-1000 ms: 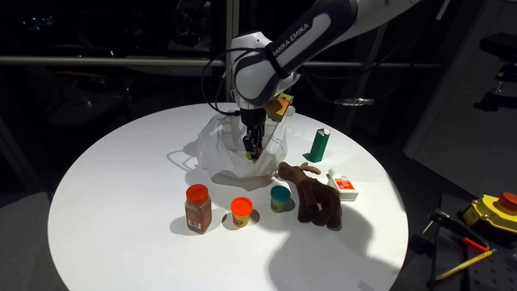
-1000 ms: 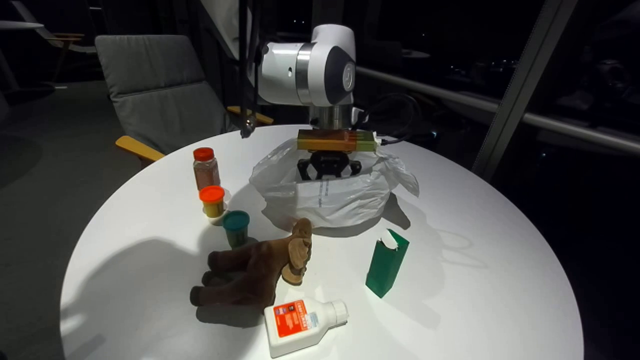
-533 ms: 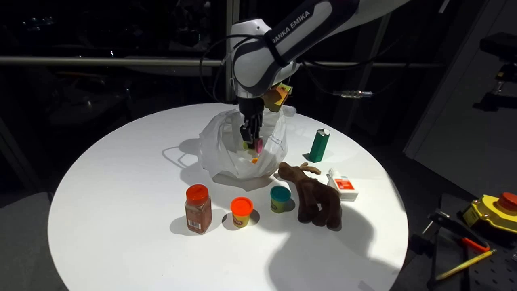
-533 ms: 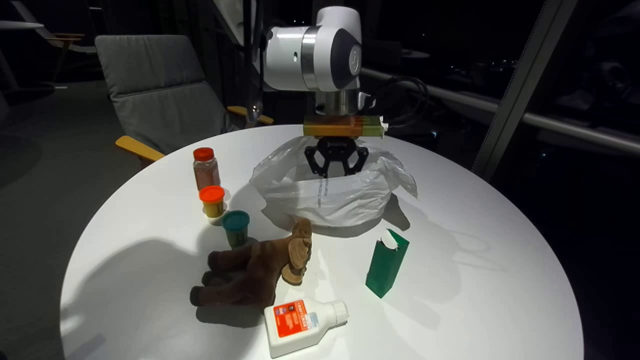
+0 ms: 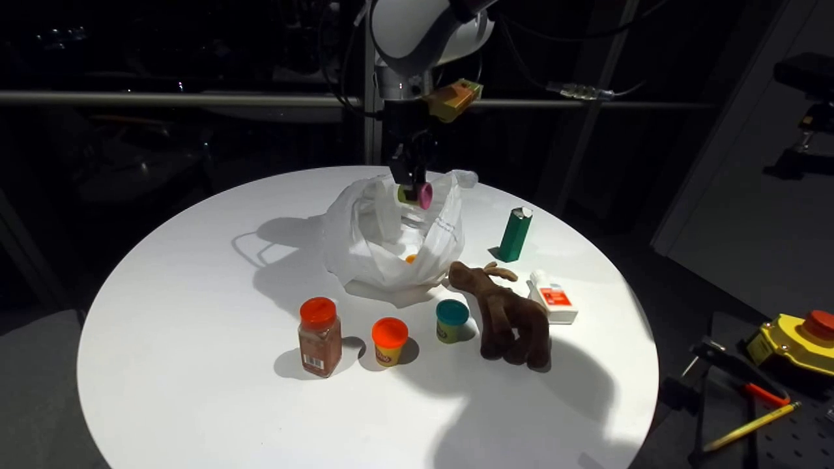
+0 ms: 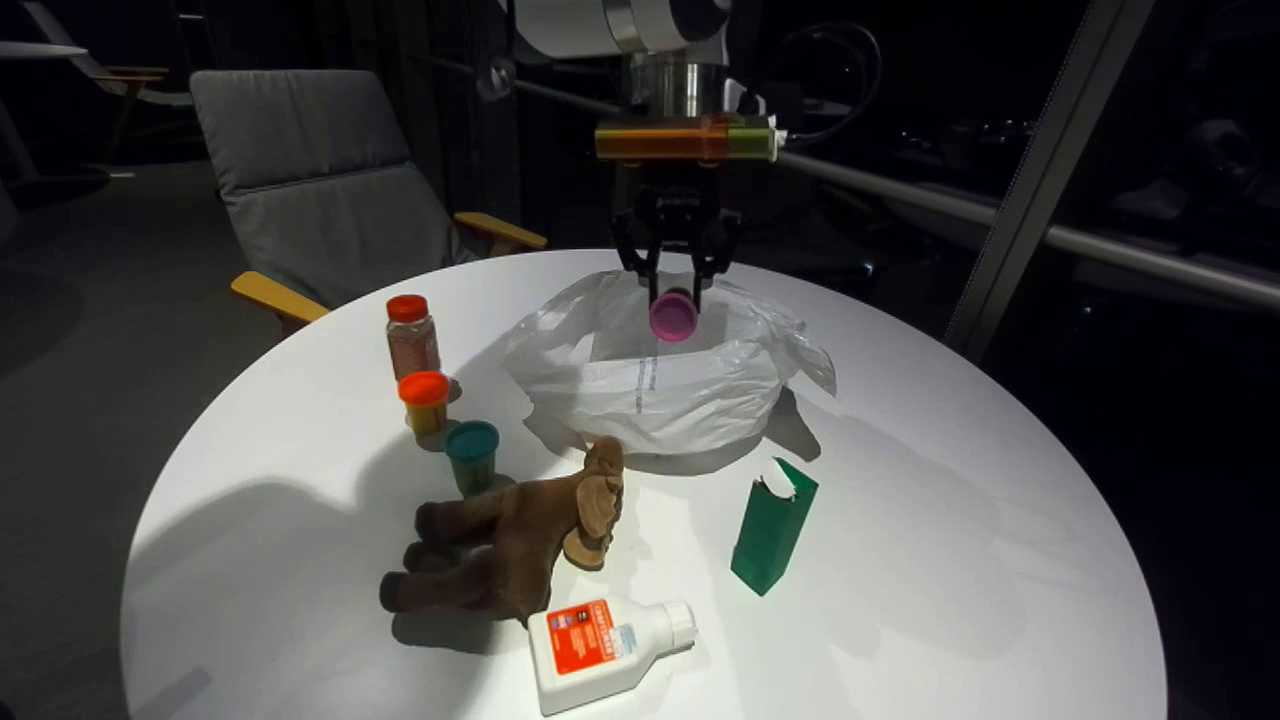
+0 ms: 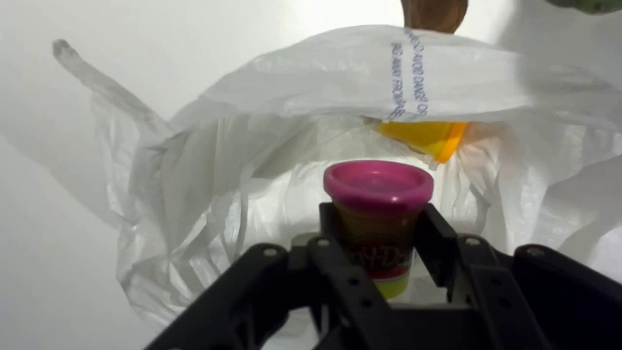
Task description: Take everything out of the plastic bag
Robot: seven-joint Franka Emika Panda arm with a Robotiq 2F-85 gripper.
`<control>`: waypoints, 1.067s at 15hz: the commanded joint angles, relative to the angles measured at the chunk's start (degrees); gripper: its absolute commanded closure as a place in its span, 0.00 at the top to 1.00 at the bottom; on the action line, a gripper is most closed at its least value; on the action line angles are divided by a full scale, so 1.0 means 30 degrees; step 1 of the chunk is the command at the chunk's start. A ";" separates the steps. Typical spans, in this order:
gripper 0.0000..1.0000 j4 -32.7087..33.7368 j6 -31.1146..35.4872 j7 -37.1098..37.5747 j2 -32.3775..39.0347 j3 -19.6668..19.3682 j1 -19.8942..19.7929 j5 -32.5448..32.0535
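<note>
The white plastic bag point(image 5: 355, 251) stands open on the table; it also shows in an exterior view point(image 6: 690, 410) and in the wrist view point(image 7: 316, 82). My gripper point(image 6: 675, 295) is shut on a Play-Doh can with a pink lid point(image 6: 673, 317). In the wrist view the can's pink lid point(image 7: 379, 187) points away from the jaws and the can lies between both fingers point(image 7: 376, 226). The can is at the height of the bag's mouth, lying sideways. A yellow can with an orange rim point(image 7: 425, 138) lies inside the bag, partly hidden by the bag's wall.
On the round table point(image 5: 195, 391) stand a red-lidded jar point(image 5: 320, 342), an orange-lidded can point(image 5: 389, 335), a teal-lidded can point(image 5: 451, 319) and a green box point(image 5: 515, 236). A brown plush moose point(image 5: 511, 316) and a white bottle point(image 5: 554, 301) lie near the bag.
My gripper has risen from deep inside the bag to its mouth, bringing the pink-lidded can up with it. The bag stays on the table, and the objects around it have not moved.
</note>
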 commanded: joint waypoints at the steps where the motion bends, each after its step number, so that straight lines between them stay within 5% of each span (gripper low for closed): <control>1: 0.18 -0.2354 -0.1324 0.0453 -0.2094 -0.0012 0.0590 0.0048; 16: 0.18 -1.1951 -0.3826 0.0192 -0.6150 0.1713 0.2120 0.0232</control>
